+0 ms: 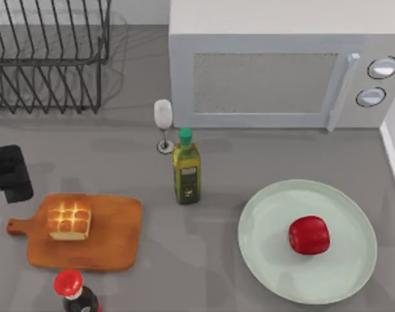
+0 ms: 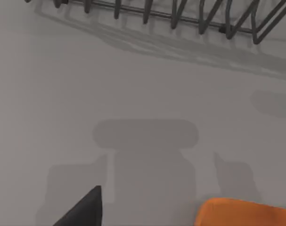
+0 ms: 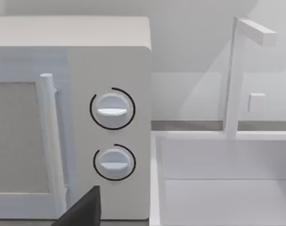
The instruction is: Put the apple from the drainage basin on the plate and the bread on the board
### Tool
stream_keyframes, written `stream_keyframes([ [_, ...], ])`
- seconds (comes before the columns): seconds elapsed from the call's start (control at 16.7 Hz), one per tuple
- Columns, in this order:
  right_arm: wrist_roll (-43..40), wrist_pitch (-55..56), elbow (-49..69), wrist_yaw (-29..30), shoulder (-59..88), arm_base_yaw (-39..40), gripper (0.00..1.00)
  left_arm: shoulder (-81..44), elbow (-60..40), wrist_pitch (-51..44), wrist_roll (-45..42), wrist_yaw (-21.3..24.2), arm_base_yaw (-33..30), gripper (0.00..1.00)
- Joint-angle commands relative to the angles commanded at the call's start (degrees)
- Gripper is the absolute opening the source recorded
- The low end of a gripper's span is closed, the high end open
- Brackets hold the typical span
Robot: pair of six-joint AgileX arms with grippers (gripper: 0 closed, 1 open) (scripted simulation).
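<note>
Judging both placements complete, you keep the left gripper, finger state indiscernible, above-left of the board, clear of the bread.

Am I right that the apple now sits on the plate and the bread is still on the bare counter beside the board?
Not quite: the top view shows the bread resting on the board, not beside it. The apple does sit on the plate.

The light is soft and even, and nothing is dark. Pale grey shadows lie on the table under the wire rack and beside the green bottle. The apple has a small shine, and the edges look a bit fuzzy.
</note>
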State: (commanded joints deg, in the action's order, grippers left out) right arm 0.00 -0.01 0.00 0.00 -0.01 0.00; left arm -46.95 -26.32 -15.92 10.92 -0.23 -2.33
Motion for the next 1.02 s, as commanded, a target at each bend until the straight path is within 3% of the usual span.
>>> stream_keyframes([
  [0.6,0.0,0.0,0.0,0.0,0.0,0.0,1.0,39.57,23.28,12.32,-8.82,0.37,1.86,1.0],
  [1.02,0.0,0.0,0.0,0.0,0.0,0.0,1.0,46.95,26.32,15.93,-10.92,0.23,2.33,1.0],
])
